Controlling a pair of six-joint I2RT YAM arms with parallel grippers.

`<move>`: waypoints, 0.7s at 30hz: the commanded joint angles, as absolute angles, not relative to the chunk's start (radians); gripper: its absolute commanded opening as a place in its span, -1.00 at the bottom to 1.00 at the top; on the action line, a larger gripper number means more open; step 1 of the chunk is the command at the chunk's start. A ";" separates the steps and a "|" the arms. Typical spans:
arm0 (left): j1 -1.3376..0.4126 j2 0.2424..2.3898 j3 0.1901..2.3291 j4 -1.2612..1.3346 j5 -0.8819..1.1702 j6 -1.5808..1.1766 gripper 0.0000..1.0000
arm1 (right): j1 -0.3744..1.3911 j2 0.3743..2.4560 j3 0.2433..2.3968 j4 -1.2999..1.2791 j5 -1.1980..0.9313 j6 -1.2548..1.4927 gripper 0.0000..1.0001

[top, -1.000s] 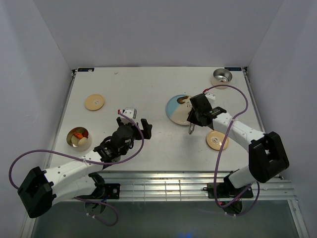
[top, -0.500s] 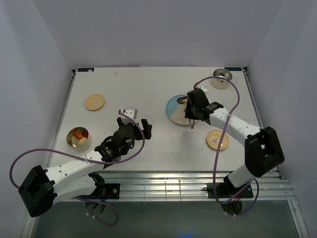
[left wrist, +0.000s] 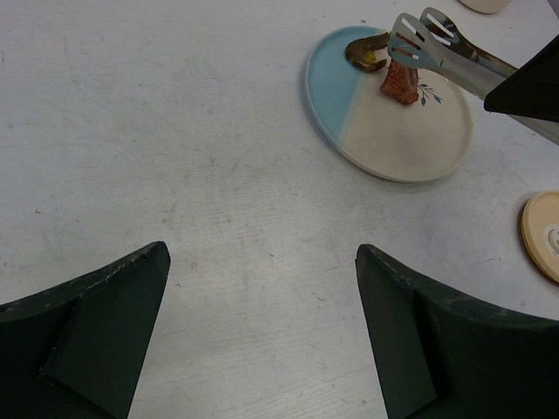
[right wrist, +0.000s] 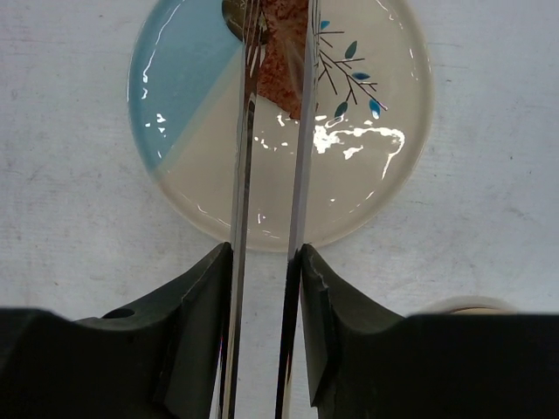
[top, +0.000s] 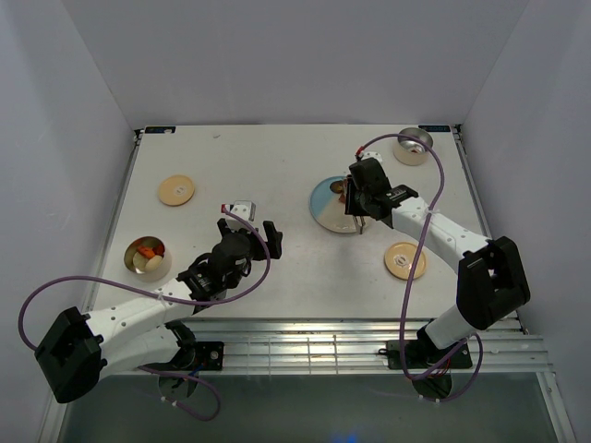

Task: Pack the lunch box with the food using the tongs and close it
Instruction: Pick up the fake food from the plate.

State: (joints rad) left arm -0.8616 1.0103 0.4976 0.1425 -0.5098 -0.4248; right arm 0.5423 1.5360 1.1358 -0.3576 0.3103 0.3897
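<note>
Right gripper [right wrist: 266, 262]: fingers clamped on both arms of the tongs [right wrist: 301, 131]. The tongs are slim, polished silver with slotted tips, and run straight ahead of the claw over the plate [right wrist: 367, 192]. The orange-red piece [right wrist: 281, 74], rough and crumbed, sits ahead between the tong tips; contact cannot be confirmed. The brown sausage [left wrist: 362, 54] lies just beyond it. The plate is printed with a blue-leaf sprig. Left gripper [left wrist: 262, 251]: fingers wide apart, holding nothing, with the plate ahead to its right.

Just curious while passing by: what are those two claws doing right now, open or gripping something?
Left gripper: open, holding nothing.
Right gripper: closed on the tongs, over the plate.
</note>
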 commanded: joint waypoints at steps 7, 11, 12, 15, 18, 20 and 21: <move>-0.867 1.003 0.511 0.149 -0.523 -0.416 0.96 | 0.529 1.542 1.172 -0.327 0.272 0.347 -0.19; -0.867 1.002 0.511 0.150 -0.526 -0.414 0.96 | 0.529 1.549 1.160 -0.324 0.252 0.357 -0.07; -0.867 1.002 0.512 0.150 -0.525 -0.414 0.96 | 0.529 1.549 1.158 -0.322 0.247 0.360 -0.06; -0.867 1.005 0.512 0.150 -0.526 -0.414 0.96 | 0.529 1.549 1.147 -0.322 0.239 0.374 -0.06; -0.867 1.008 0.514 0.149 -0.529 -0.414 0.96 | 0.529 1.548 1.137 -0.315 0.232 0.383 -0.01; -0.867 1.009 0.514 0.150 -0.531 -0.413 0.96 | 0.529 1.546 1.128 -0.310 0.232 0.390 0.04; -0.867 1.009 0.512 0.150 -0.532 -0.413 0.96 | 0.529 1.546 1.124 -0.311 0.233 0.391 0.05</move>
State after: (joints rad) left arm -0.8616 1.0103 0.4976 0.1425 -0.5144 -0.4213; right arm 0.5312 1.5478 1.1309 -0.3542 0.2390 0.3779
